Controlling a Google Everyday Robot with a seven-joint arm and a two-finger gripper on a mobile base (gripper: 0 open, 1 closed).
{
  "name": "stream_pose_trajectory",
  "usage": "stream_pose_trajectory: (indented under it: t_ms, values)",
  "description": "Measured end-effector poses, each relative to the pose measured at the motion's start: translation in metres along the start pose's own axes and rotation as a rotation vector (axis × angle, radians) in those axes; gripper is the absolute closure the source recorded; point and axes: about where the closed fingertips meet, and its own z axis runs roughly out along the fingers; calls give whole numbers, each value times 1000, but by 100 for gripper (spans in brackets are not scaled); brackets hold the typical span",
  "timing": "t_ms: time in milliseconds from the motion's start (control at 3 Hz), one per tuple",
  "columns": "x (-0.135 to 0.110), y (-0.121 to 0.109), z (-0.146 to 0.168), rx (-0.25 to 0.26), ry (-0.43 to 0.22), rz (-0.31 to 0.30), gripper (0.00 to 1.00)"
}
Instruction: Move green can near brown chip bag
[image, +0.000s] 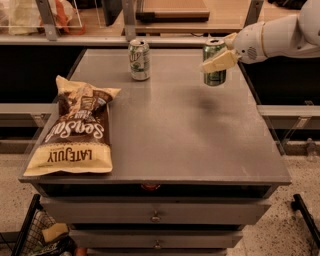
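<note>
Counter fills the middle of the view, a grey metal top over a bank of drawers. On its left side lies the brown chip bag, flat, its lettering upside down to the camera and its lower end close to the front-left corner. The robot's pale arm reaches in from the upper right.

At the far edge, left of centre, a white-silver can stands upright and apart from everything else. The green can is at the far right, upright, well apart from the bag, with most of the counter's width between them. It appears to hang just clear of the surface, since a soft shadow sits on the metal below and in front of it, though the view does not settle whether its base is fully off.

The pincer is clamped on the green can, one tan finger across its near side and the rest behind it.

The step in hand looks like the carry: the grasp is made and the transfer not yet done. The next move calls for a sweep leftward and toward the camera, passing in front of the white-silver can without clipping it, then lowering the green can upright onto bare metal just beside the bag, not on it, before letting go.
</note>
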Motion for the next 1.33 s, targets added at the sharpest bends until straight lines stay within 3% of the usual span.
stream_pose_trajectory:
  t_ms: [333,667,1000,1333]
  values:
    - [0,0,0,0,0,0,100]
    - [-12,21,-3,-70,-39,-13,100]
    - [-32,66,-7,-191,-102,-36,100]
    - [-47,127,9,-351,-168,-52,100]
